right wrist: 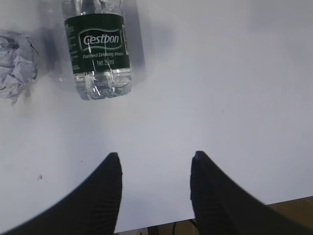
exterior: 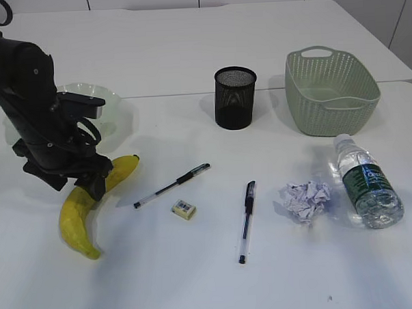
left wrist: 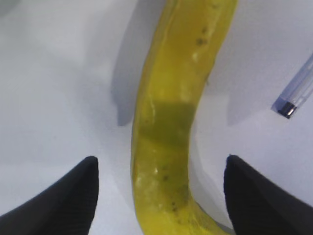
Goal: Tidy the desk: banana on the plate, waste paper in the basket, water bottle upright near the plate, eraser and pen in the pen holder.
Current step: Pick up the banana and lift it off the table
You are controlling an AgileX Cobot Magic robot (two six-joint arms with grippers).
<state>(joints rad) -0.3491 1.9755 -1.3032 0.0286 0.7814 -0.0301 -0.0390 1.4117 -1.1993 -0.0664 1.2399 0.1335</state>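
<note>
The yellow banana [exterior: 79, 215] lies on the white desk [exterior: 198, 285] at the left. My left gripper [exterior: 92, 185] is low over its middle and open. In the left wrist view the banana [left wrist: 171, 122] runs between the two fingertips of that gripper [left wrist: 161, 159], with a gap on each side. The green plate [exterior: 115, 104] sits behind the left arm. The water bottle [exterior: 368, 181] lies on its side at the right, the waste paper [exterior: 306, 200] beside it. The eraser [exterior: 184, 209] and two pens [exterior: 173, 185] [exterior: 247, 221] lie mid-desk. My right gripper [right wrist: 156, 153] stands open and empty.
The black mesh pen holder [exterior: 235, 98] stands at the back centre and the grey-green basket [exterior: 332, 91] at the back right. The right wrist view shows the bottle [right wrist: 98, 49], the paper ball [right wrist: 17, 61] and the desk's edge under the fingers. A pen end [left wrist: 296, 95] lies right of the banana.
</note>
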